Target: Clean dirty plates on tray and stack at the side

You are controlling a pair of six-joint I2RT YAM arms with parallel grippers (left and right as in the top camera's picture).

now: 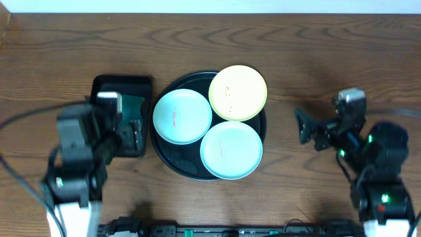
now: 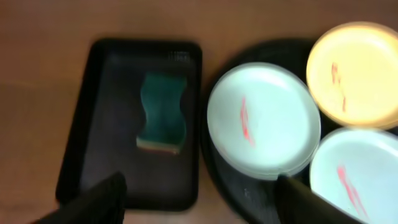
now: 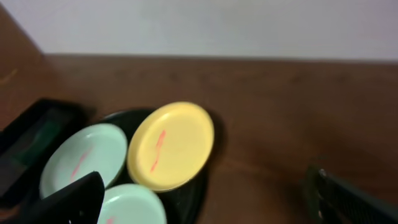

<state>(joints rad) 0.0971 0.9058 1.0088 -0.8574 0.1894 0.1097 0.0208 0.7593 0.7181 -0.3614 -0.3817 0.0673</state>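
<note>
The left gripper [image 2: 200,183], jaws spread wide and holding nothing, hovers over a rectangular black tray [image 2: 81,124] just left of the round black tray [image 1: 172,164]. A green sponge [image 2: 162,112] lies in the rectangular one. The right gripper [image 1: 304,125], likewise wide open and empty, hangs above the wooden table [image 1: 316,52] to the round tray's right. Three red-smeared plates crowd the round tray: a mint-green plate [image 1: 182,116] at its left, a yellow plate [image 1: 238,92] at its far side, and a second mint-green plate [image 1: 231,150] at its near right.
</note>
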